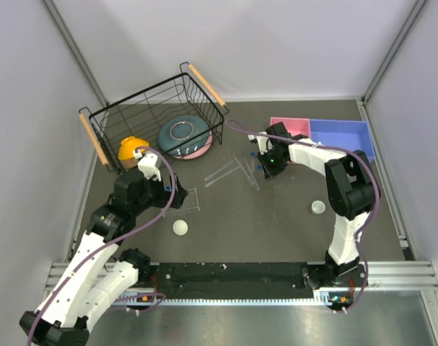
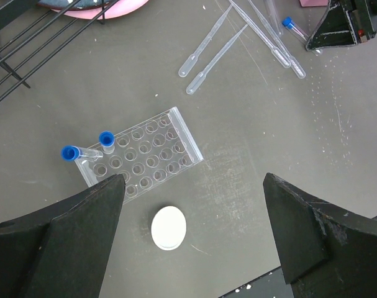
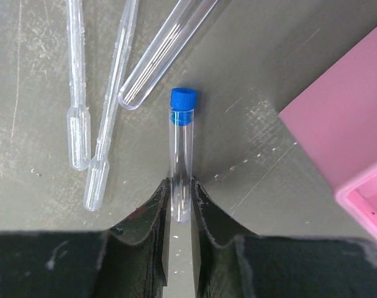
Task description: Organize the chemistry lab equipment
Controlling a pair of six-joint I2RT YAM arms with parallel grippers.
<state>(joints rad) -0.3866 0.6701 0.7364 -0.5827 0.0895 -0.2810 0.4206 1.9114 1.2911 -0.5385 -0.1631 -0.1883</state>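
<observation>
My right gripper (image 3: 181, 186) is shut on the bottom end of a clear tube with a blue cap (image 3: 182, 139) that lies flat on the dark table. Beside this tube lie two thin clear pipettes (image 3: 76, 124) and a blue-capped clear tube (image 3: 163, 53). My left gripper (image 2: 193, 180) hangs open above a small white round cup (image 2: 169, 228) and the clear flat rack (image 2: 145, 158). One blue-capped tube (image 2: 106, 139) stands in the rack, and another (image 2: 73, 153) leans at its edge. A second white cup (image 1: 318, 207) sits to the right.
The black wire basket (image 1: 154, 108) at the back left holds an orange bowl (image 1: 130, 150) and a teal-pink bowl (image 1: 184, 135). A pink tray (image 1: 289, 127) and a blue tray (image 1: 341, 135) stand at the back right, close behind my right gripper (image 1: 265, 164).
</observation>
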